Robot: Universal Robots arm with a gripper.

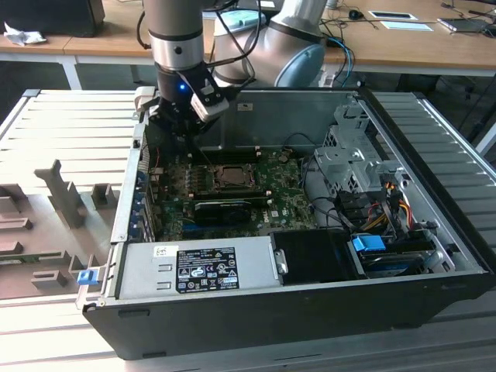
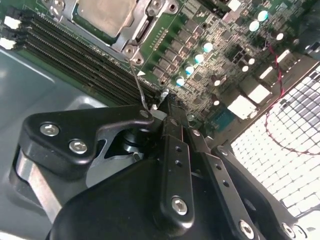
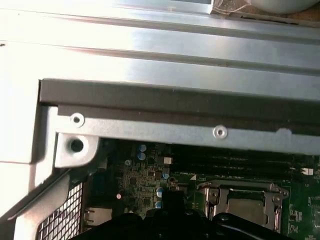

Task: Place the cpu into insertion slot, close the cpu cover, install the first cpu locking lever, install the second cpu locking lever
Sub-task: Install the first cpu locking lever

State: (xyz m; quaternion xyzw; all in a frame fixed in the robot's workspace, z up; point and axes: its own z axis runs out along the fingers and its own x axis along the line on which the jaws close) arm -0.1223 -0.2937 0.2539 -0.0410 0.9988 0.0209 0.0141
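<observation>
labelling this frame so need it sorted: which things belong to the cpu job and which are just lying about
Job in hand:
cpu, seated in the socket
cpu cover
locking lever, reaching to the gripper

Lying about:
memory sticks
power supply
drive cables
grey fixtures outside the case

Arm [image 1: 177,35] comes down near-vertical at the exterior view's left, w/ the grey elbow joint [image 1: 291,46] bulging behind it. Wrist [image 1: 183,77] is black, blue light lit, a camera block [image 1: 211,99] fixed to its side. Gripper [image 2: 161,102] points downward. Its two black fingers [image 2: 172,145] are drawn together at the tips, no gap btwn them in the second wrist view.
</observation>
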